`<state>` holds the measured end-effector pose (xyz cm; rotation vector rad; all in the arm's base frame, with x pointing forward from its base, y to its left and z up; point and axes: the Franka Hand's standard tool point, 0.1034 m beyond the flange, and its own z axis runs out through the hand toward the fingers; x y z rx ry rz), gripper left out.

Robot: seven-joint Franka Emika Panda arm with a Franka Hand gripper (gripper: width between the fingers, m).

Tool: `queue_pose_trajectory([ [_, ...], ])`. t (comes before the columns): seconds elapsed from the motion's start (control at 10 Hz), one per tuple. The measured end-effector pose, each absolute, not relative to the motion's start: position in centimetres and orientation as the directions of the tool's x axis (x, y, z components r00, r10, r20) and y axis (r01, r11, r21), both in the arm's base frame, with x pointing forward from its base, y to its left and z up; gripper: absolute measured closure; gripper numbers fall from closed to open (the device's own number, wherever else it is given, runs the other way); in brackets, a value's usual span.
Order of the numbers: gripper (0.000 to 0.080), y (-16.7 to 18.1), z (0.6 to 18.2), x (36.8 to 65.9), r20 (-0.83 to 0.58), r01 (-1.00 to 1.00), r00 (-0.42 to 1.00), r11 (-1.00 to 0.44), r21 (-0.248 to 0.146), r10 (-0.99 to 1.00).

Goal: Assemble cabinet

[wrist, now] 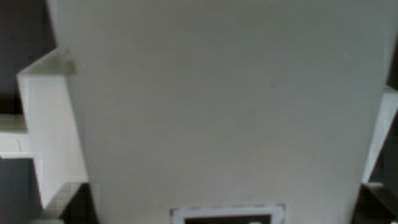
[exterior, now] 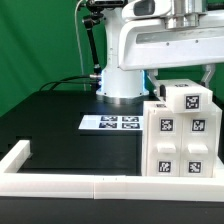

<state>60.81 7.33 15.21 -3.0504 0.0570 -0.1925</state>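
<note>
The cabinet (exterior: pixel 178 140) is a tall white box with several square black-and-white tags, standing at the exterior view's right by the front rail. A smaller tagged white block (exterior: pixel 190 98) sits on top of it, slightly tilted. My gripper (exterior: pixel 182 80) comes down from above, with a dark finger on each side of that top block. In the wrist view the smaller white block fills nearly the whole picture, with one tag (wrist: pixel 228 214) at its edge. The gripper (wrist: pixel 228 200) shows only as dark finger parts at both sides of the block, against it.
The marker board (exterior: pixel 110 123) lies flat on the black table, towards the exterior view's left of the cabinet. Low white border rails (exterior: pixel 60 181) run along the front and left edges. The arm's white base (exterior: pixel 120 80) stands at the back, before a green backdrop.
</note>
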Motion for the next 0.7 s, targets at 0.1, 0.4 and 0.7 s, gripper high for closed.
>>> queue_pose_trajectory([
  [0.1,0.0239,7.33,15.21,60.81,0.119,-0.092,0.988,-0.991,-0.094,-0.103],
  [0.4,0.0239,7.49,15.27,60.69,0.1,-0.427,0.891,-0.892,-0.145,-0.443],
  [0.7,0.0239,7.74,15.27,60.66,0.044,-0.7,0.698,-0.694,-0.172,-0.715],
])
